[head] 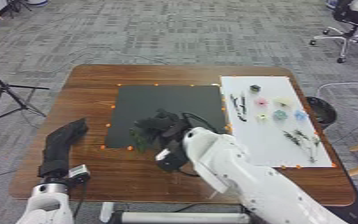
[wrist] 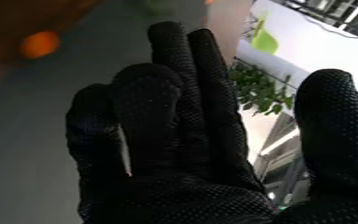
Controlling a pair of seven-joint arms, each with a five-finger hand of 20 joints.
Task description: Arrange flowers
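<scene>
- The brown table (head: 91,90) carries a dark mat (head: 162,95) in the middle and, along its right side, a white sheet (head: 262,150).
- On the sheet lie the loose flower heads (head: 280,115) and, nearer the robot, a few thin stems (head: 295,140).
- The right hand (head: 165,125) is over the mat's near part, its fingers long and straight, thumb standing well off them: a wide hand.
- The left hand (head: 62,145) is at the table's left side, well apart; the right is plainly the nearer to the greenery. I cannot tell how its fingers are set.
- A black bin (head: 321,112) stands just beyond the table's right edge; what it holds, I cannot tell.
- The green sprig (head: 138,140) lies on the mat, just left of the right hand and a little toward the robot, its long axis running roughly near to far. Whether they touch is hidden. The next move likely wants the hand lined up across that axis.
- A small dark block (head: 255,88), perhaps a holder, sits at the sheet's far end; I see no stem in it.
</scene>
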